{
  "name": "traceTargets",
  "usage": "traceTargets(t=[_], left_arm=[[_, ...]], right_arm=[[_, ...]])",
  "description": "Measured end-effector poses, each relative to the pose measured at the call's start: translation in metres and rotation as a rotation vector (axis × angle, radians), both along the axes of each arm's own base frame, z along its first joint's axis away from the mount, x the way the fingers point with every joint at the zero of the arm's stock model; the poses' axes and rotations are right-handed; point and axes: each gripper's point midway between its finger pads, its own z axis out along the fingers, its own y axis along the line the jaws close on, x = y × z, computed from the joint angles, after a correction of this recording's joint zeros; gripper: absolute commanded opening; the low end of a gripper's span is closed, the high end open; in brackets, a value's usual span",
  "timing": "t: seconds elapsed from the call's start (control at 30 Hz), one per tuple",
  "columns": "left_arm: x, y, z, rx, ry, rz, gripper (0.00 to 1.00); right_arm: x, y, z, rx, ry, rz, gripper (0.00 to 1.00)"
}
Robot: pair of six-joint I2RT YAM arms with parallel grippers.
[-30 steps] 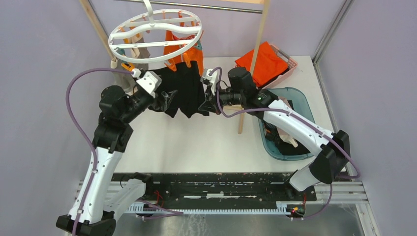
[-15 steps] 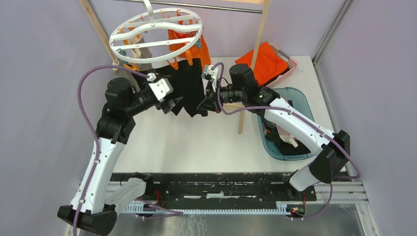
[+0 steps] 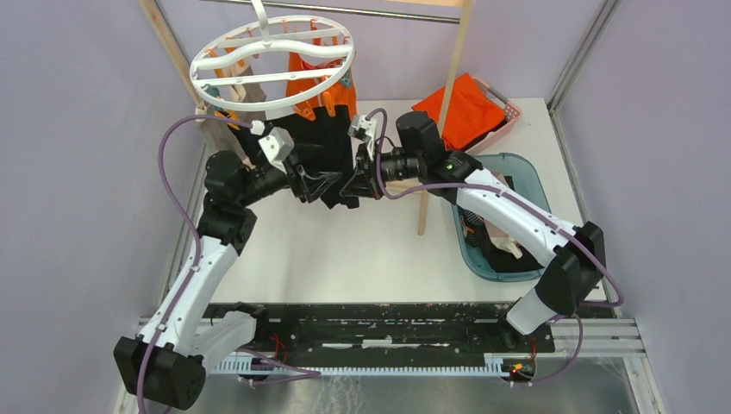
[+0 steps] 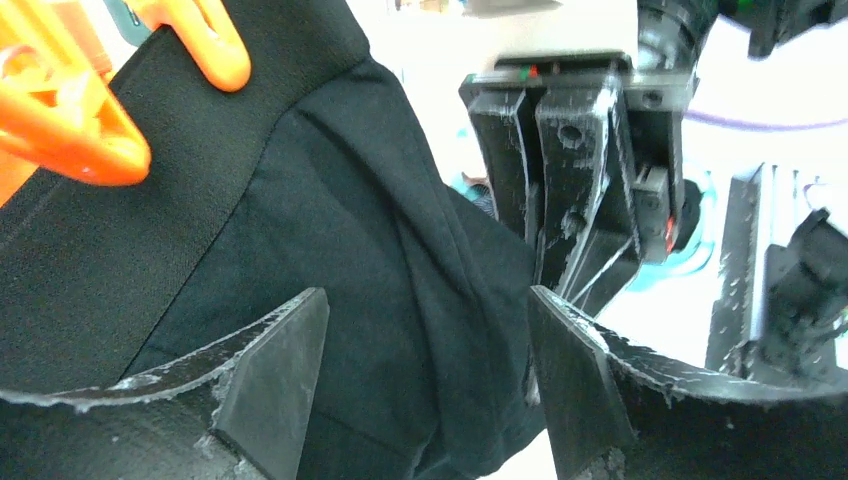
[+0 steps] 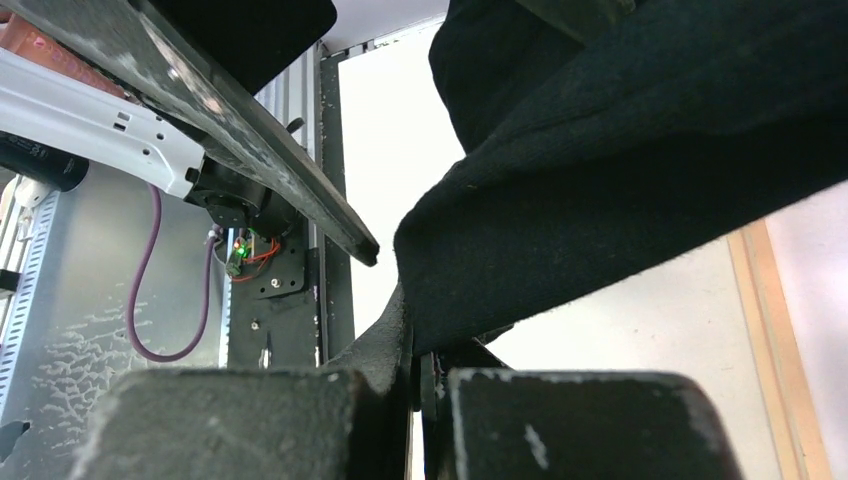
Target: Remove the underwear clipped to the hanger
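Observation:
The white ring hanger [image 3: 271, 65] hangs at the back with orange pegs [image 4: 75, 130]. Clipped to it are beige-grey underwear [image 3: 246, 93], orange underwear [image 3: 303, 67] and black underwear [image 3: 328, 147], which hangs lowest. My right gripper [image 3: 357, 184] is shut on the black underwear's [image 5: 620, 180] lower right edge; in the right wrist view the cloth is pinched between that gripper's [image 5: 425, 385] jaws. My left gripper [image 3: 321, 184] is open just left of it. In the left wrist view the black cloth [image 4: 330, 250] hangs between that gripper's [image 4: 425, 390] spread fingers. The right gripper's fingers [image 4: 570, 180] show just beyond.
A wooden post [image 3: 441, 121] of the frame stands just right of the right wrist, with a metal bar [image 3: 345, 10] on top. A pink basket [image 3: 509, 108] with a folded orange cloth [image 3: 465, 108] is at the back right. A teal tub [image 3: 517, 168] with garments sits right.
My left arm has swung right, bringing its open fingers around the black underwear's lower part. The right gripper kept its hold and edged slightly left. The hanger swayed a little.

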Motion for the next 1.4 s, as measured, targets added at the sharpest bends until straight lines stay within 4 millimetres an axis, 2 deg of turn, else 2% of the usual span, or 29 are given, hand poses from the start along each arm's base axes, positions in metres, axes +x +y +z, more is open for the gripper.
traceTargets(t=[0.17,0.33,0.53,0.67,0.77,0.97,1.17,1.27,1.33,1.37,1.4], left_arm=[[0.003,-0.003,0.011,-0.136,0.077,0.014,0.71],[0.009,-0.002,0.017,-0.228,0.128,0.043,0.51],[0.02,-0.005,0.008,-0.296,0.204,0.051,0.5],[0.021,-0.007,0.007,-0.317,0.229,0.044,0.61],[0.02,-0.007,0.011,-0.332,0.228,0.037,0.65],[0.019,-0.008,0.009,-0.336,0.228,0.034,0.57],[0.018,-0.013,0.005,-0.333,0.249,0.035,0.41],[0.019,-0.017,-0.001,-0.318,0.267,0.034,0.26],[0.019,-0.019,-0.004,-0.308,0.278,0.034,0.09],[0.02,-0.019,-0.006,-0.304,0.282,0.035,0.04],[0.02,-0.019,-0.006,-0.303,0.285,0.036,0.03]], right_arm=[[0.001,0.002,-0.005,-0.006,0.018,0.004,0.02],[0.002,0.005,-0.001,0.003,0.021,0.009,0.03],[0.001,0.009,0.003,0.008,0.022,0.014,0.04],[0.001,0.009,0.003,0.007,0.021,0.013,0.04],[0.003,0.01,0.004,0.007,0.019,0.01,0.05],[0.003,0.012,0.001,-0.001,0.021,0.003,0.05],[0.002,0.013,0.001,-0.009,0.019,0.001,0.06],[0.003,0.012,0.001,-0.015,0.015,-0.009,0.07],[0.004,0.012,0.002,-0.017,0.012,-0.016,0.12],[0.005,0.012,0.002,-0.018,0.01,-0.019,0.17],[0.006,0.011,0.001,-0.02,0.007,-0.024,0.22]])
